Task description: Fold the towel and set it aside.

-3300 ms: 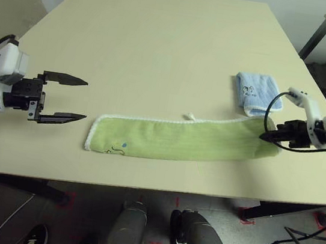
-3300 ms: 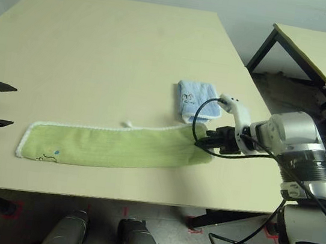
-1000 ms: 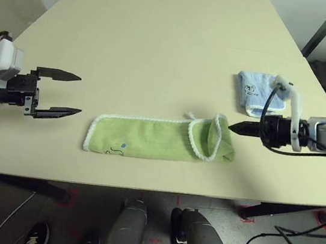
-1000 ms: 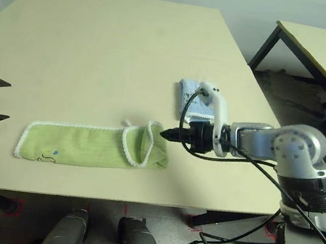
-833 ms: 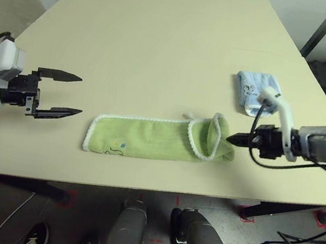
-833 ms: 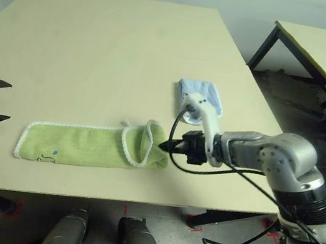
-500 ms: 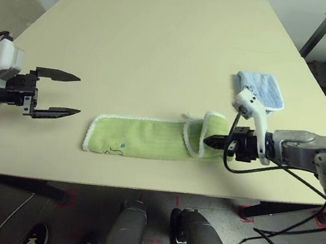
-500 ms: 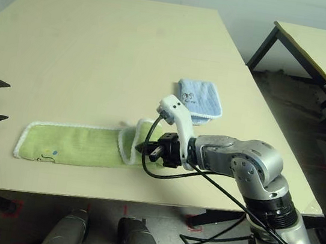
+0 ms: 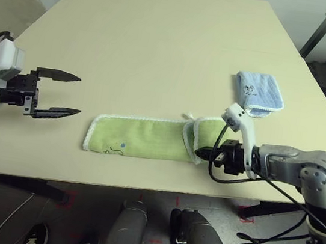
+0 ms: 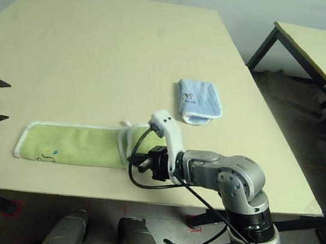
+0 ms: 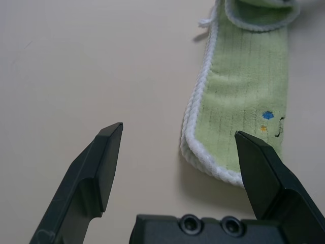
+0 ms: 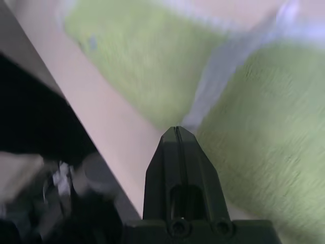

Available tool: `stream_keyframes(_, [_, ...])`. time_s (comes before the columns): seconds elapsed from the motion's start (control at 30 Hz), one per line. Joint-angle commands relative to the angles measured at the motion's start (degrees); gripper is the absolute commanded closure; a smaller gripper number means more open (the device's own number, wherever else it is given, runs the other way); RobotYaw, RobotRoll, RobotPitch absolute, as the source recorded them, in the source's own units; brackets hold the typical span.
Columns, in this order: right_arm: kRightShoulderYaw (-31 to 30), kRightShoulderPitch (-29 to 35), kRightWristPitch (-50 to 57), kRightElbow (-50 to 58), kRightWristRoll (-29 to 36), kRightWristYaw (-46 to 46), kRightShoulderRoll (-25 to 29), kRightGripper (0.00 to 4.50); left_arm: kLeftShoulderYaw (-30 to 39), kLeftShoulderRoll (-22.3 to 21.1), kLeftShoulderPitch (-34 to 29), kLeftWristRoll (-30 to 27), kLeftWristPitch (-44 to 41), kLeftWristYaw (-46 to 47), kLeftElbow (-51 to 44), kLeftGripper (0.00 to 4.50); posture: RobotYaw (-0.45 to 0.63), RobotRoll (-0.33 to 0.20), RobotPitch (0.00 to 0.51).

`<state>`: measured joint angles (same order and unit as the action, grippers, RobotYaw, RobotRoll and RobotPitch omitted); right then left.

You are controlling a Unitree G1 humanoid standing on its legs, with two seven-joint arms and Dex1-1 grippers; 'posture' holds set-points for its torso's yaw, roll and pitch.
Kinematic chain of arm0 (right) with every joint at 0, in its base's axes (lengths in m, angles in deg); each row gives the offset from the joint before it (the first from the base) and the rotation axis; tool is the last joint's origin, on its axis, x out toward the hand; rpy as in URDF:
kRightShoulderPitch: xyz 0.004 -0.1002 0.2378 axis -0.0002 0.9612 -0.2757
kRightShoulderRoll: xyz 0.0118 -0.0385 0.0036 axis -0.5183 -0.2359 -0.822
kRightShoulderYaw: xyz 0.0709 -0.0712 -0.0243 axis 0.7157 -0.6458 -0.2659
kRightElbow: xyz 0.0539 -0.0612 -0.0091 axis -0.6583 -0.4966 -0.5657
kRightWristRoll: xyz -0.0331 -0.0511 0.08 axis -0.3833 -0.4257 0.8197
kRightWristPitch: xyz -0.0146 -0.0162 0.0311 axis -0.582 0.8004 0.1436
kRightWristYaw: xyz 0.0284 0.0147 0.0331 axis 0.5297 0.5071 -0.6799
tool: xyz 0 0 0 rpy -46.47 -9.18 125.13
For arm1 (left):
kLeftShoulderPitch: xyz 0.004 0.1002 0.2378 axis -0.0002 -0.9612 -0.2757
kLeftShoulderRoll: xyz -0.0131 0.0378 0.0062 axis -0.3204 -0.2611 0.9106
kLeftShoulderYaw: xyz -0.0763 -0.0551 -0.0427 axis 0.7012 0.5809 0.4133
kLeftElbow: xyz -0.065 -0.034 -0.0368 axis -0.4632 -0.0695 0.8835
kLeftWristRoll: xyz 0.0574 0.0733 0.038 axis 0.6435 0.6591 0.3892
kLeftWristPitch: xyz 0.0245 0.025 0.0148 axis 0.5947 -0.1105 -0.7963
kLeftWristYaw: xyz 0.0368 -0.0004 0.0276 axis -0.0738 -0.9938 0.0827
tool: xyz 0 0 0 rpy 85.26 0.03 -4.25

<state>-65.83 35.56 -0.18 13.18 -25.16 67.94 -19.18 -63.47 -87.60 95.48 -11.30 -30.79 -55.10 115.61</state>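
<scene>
Black and angular, the two fingers of the left tool [image 9: 80, 97] stand spread wide over the worktop [image 9: 160, 55], with nothing between them, a little way to the left of the towel. Yellow-green terry with white stitched edging, the towel [image 9: 142, 138] lies as a long strip across the near part of the worktop. Near its left end it carries a small drawing [image 9: 116, 149] with a dark line and a blue spot. Further right, a small white loop [image 9: 189, 116] sticks out from the far edge, and beyond that the right end is folded back over the strip, its white border crossing the cloth. At this folded part is the right tool [image 9: 200, 153], its fingers pressed together and their tips at the white border. Farther back on the right, a smaller light blue towel [image 9: 259, 93] lies folded, apart from the green one.
</scene>
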Motion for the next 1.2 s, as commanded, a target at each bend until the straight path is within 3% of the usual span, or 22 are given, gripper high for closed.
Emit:
stream_keyframes(0.03, [5.4,1.7,-4.4,1.0,0.4,1.7,-2.4,4.49,-0.3,0.5,0.1,0.8,0.1,-0.3,0.0,0.00,0.13,0.000,0.129])
stream_keyframes(0.2, [7.1,6.0,-9.8,1.6,-1.2,1.6,-4.8,4.49,0.0,0.9,0.1,1.1,0.2,-0.1,0.2,0.00,0.12,0.000,0.126])
stream_keyframes(0.37, [-0.2,10.0,-16.4,-1.1,-10.8,-2.2,-1.3,4.49,-0.1,1.1,0.7,1.4,0.3,-0.2,0.4,0.00,0.12,0.000,0.124])
stream_keyframes(0.8, [-8.4,1.2,-26.1,-18.5,-26.1,-0.3,-12.6,4.49,0.1,1.4,0.6,1.4,0.3,0.1,0.3,0.00,0.13,0.000,0.125])
stream_keyframes(0.97, [-10.8,1.7,-26.5,-18.6,-29.7,-3.3,-10.2,4.49,0.5,1.1,0.3,1.3,0.3,0.2,0.3,0.00,0.14,0.000,0.125])
stream_keyframes(1.2, [-1.4,-0.3,-27.0,-12.6,-24.2,-4.9,-10.8,4.49,0.6,1.1,0.3,1.3,0.4,0.2,0.4,0.00,0.13,0.000,0.126])
